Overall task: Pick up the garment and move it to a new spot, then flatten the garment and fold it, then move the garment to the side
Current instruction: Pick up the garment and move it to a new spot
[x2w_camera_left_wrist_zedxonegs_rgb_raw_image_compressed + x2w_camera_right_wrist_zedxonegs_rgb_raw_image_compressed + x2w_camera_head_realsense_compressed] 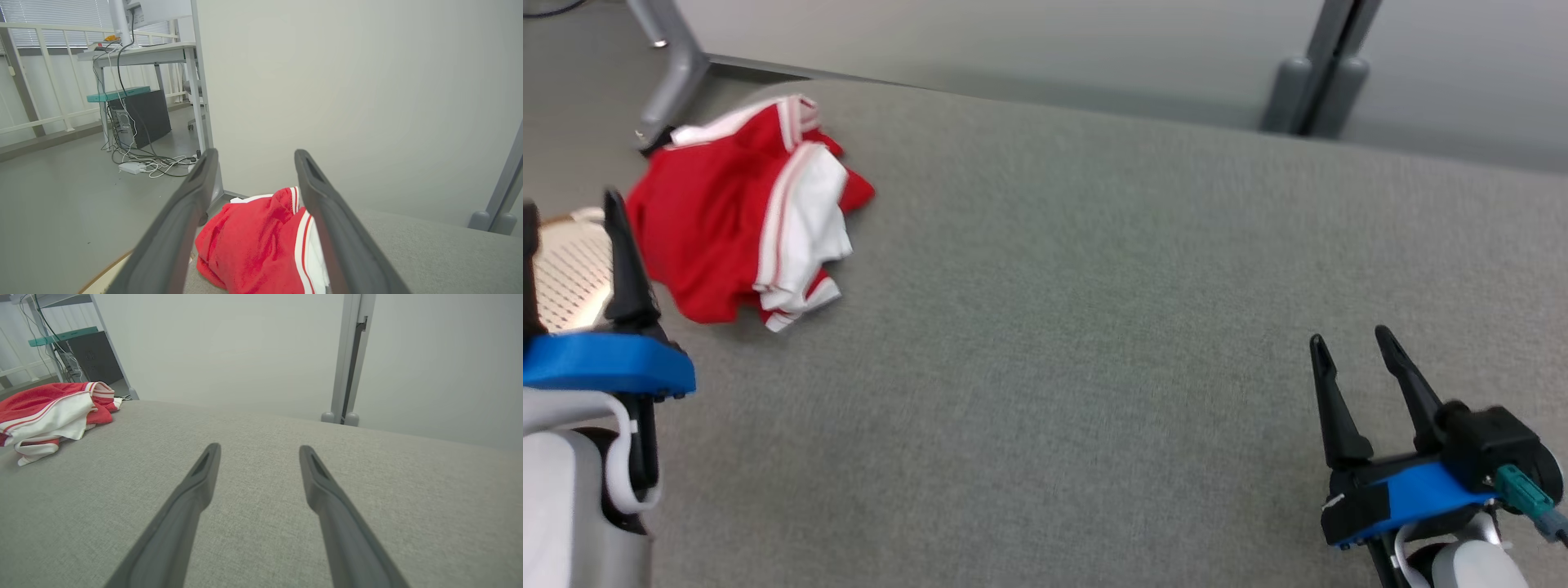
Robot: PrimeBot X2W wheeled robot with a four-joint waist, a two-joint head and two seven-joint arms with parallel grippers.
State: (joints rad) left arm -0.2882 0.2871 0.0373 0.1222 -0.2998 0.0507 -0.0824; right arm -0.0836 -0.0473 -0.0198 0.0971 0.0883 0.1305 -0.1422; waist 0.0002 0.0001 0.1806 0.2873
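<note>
I'm at the very start of the job. The garment (743,220), a red and white piece, lies bunched in a heap at the far left corner of the grey cloth-covered table (1094,343), close to the table's left edge. Nothing is lifted yet, so the step in hand is the first pick-up.

My left gripper (569,204) stands wide and empty at the near left, just short of the heap. In its wrist view the red cloth sits between and beyond the two fingers, so I judge it is well lined up. My right gripper (1348,335) is also wide and empty, at the near right over bare table, well apart from the garment.

Next, I think, the left arm should go forward and down until its fingers straddle a thick fold of the red cloth, then close and lift. The heap looks soft and layered, so a shallow bite may catch only the top layer and a deeper one would be safer. The bare middle of the table looks like the natural new spot.
</note>
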